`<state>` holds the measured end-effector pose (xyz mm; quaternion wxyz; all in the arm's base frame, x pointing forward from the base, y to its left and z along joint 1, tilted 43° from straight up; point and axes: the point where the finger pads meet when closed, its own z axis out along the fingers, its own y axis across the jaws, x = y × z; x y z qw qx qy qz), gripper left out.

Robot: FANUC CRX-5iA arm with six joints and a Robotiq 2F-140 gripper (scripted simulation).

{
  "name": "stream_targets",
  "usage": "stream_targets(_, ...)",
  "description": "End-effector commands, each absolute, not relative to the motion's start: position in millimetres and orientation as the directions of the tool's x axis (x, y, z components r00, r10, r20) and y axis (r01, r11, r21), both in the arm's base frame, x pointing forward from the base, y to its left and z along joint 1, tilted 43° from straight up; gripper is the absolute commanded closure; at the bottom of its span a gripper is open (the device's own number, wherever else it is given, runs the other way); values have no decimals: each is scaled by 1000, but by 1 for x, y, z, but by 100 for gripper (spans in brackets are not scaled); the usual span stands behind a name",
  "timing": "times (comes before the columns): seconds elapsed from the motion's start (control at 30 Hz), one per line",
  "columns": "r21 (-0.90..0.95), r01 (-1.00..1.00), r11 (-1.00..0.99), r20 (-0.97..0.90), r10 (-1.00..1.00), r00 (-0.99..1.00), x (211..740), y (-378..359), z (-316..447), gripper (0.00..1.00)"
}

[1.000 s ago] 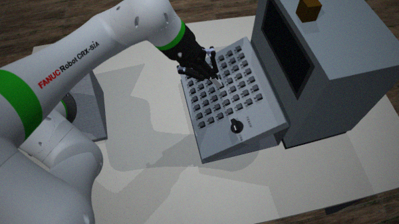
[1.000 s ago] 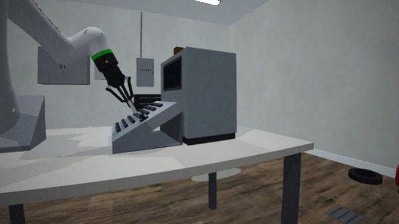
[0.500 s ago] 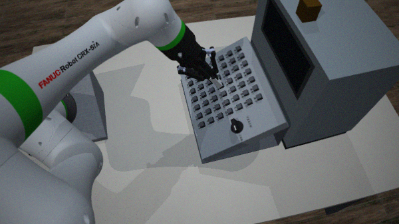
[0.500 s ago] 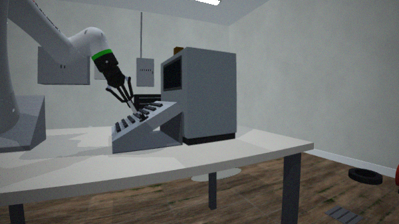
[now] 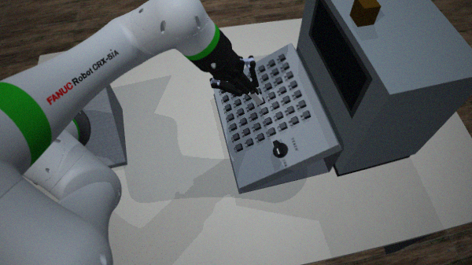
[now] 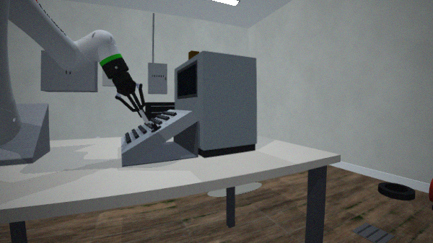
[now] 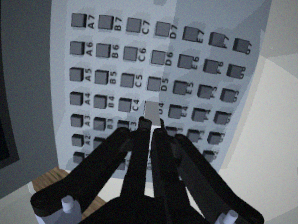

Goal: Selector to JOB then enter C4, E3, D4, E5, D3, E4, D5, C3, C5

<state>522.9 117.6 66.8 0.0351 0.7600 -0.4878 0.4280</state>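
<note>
Top: keypad (image 5: 256,174) (image 6: 155,156) (image 7: 62,65) left of cabinet (image 5: 417,123) (image 6: 229,98) (image 7: 25,45); arm (image 5: 130,36) (image 6: 43,26) reaches in from left. Selector (image 5: 280,149) setting unclear.
Exterior: gripper (image 5: 255,90) (image 6: 142,110) (image 7: 150,111) tilts down-right, pale tip (image 5: 256,98) (image 6: 145,117) (image 7: 152,112) at keys; contact unclear.
Wrist: jaws closed, tip over D4; no lit key visible. Probably third entry; next, short press, then back off.

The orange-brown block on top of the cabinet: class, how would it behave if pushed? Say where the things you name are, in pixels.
The block (image 5: 364,11) (image 6: 193,55) would probably slide rather than roll, given its flat faces. It looks squat, so tipping seems unlikely. Its crisp edges suggest something stiff.
</note>
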Motion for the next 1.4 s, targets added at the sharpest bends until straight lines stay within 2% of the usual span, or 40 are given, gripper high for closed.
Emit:
stream_targets(0.0,-365,-771,-522,685,-712,158,524,117,66,100)
stream_targets(1.37,-365,-771,-522,685,-712,158,530,112,59,100)
